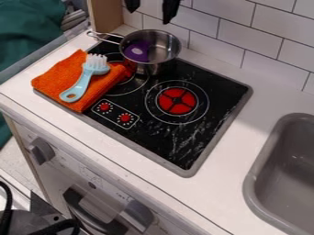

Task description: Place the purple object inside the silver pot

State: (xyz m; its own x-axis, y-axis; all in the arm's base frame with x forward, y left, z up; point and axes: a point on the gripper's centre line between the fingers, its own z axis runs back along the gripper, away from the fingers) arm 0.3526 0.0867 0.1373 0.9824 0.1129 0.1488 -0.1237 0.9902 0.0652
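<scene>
"What's nearest?"

"The front of the toy kitchen: a black oven handle [92, 215] with a grey knob [41, 150] off to its left and another [137, 215] to its right. Black cables [58, 226] curl in the bottom left corner."

"And above that?"

"The white worktop [131, 158]. A grey sink [256, 183] is set in at the right, and left of it lies the black stove [178, 149], with two red dials [105, 106] by its near left edge. Beyond them is a burner with a red middle [177, 100]."

"What's on the left?"

"An orange cloth [52, 79], lying over the stove's left corner. A pale blue brush [82, 86] rests on it, white bristles up at the far end, handle towards us."

"So where's the purple object?"

"Further back, inside the silver pot [153, 65]. The purple object [137, 51] sits at the left of the pot, which stands upright at the back of the stove, wire handle pointing left."

"And the gripper?"

"The gripper [149, 16] hangs at the top edge, above and behind the pot. Its two fingers are apart, with tiles [224, 27] showing behind."

"Anything else back there?"

"A wooden upright [105, 14] at the left end of the tiles, and green fabric [29, 32] in the upper left corner."
</scene>
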